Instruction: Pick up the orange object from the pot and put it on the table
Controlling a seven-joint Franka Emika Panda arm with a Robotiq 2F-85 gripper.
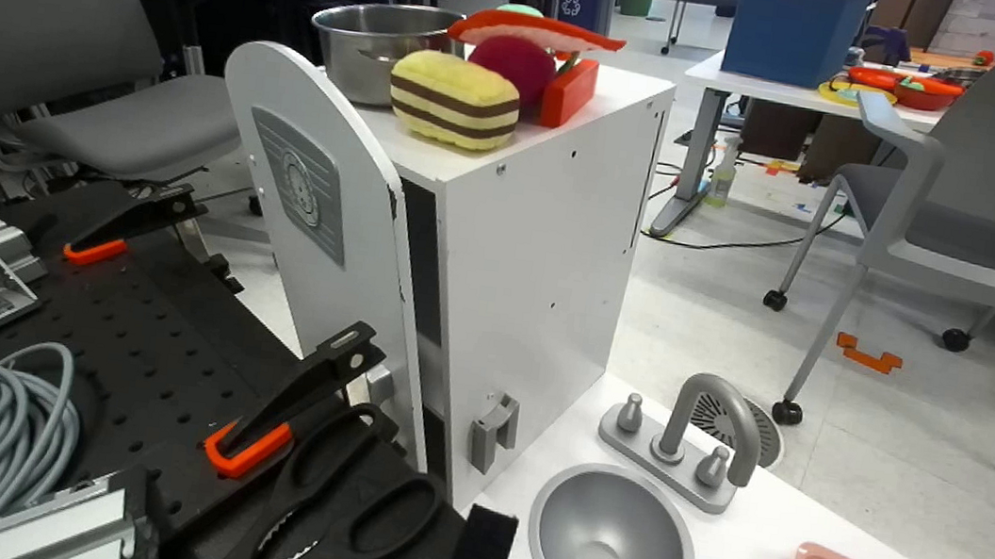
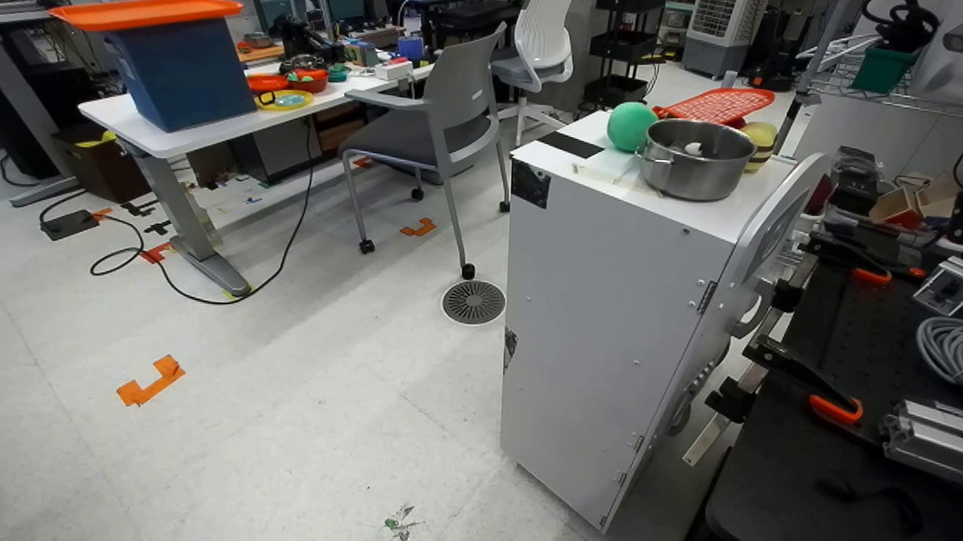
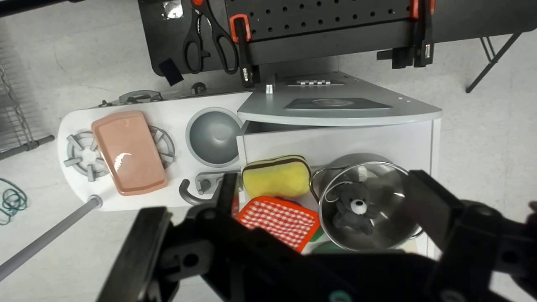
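The orange object is a wide, low piece with a red-orange rim and red-white checks [image 3: 279, 220]. It lies beside the pot, not in it, and also shows in both exterior views [image 1: 537, 31] [image 2: 718, 105]. The grey metal pot [image 3: 390, 184] stands on the white cabinet top, also in both exterior views [image 1: 359, 54] [image 2: 689, 178]. A small grey bear [image 3: 354, 205] sits inside the pot. My gripper [image 3: 324, 178] is open above them, with nothing held. Its fingers spread from left of the orange object to the pot's right side. It is out of both exterior views.
A yellow-and-maroon block [image 1: 453, 101], a dark red ball [image 1: 516, 65], a red-orange rectangular piece [image 1: 570, 94] and a green ball [image 2: 632, 127] crowd the cabinet top. The cabinet door [image 3: 340, 111] stands ajar. A toy sink [image 3: 216, 136] and pink tray [image 3: 130, 153] lie left.
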